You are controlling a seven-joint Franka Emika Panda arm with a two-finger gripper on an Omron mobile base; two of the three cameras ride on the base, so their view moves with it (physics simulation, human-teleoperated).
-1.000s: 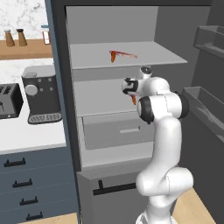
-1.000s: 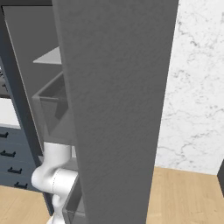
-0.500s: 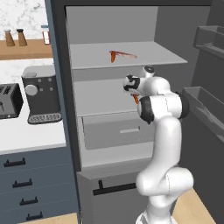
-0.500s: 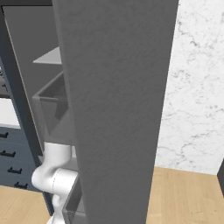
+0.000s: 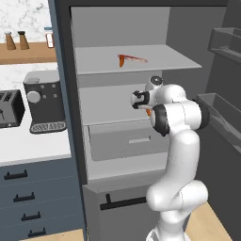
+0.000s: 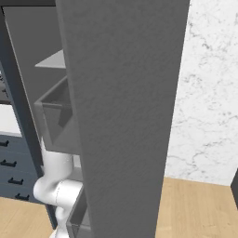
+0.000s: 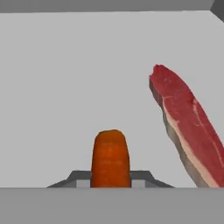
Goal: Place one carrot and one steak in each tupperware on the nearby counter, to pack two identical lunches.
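Note:
In the hand view a carrot [image 7: 111,159] stands at bottom centre, flush between my gripper's [image 7: 111,183] two fingertips [image 7: 81,179], which are shut on it. A red steak [image 7: 188,131] with a pale fat edge lies on the grey fridge shelf just to its right. From the left base view my gripper [image 5: 139,100] reaches into the fridge's middle shelf, with a bit of orange carrot [image 5: 148,112] beside it. A second carrot [image 5: 121,60] and steak [image 5: 135,58] lie on the upper shelf. The white counter [image 5: 28,150] is at the left; the tupperware are out of view.
A coffee machine [image 5: 43,101] and a toaster [image 5: 9,109] stand on the counter. The open fridge door [image 6: 125,116] with its bins [image 5: 221,117] is to my right. A grey drawer [image 5: 124,141] sits under the middle shelf.
The hand has shifted only slightly at the middle shelf, a little lower than before; the carrot stays with it.

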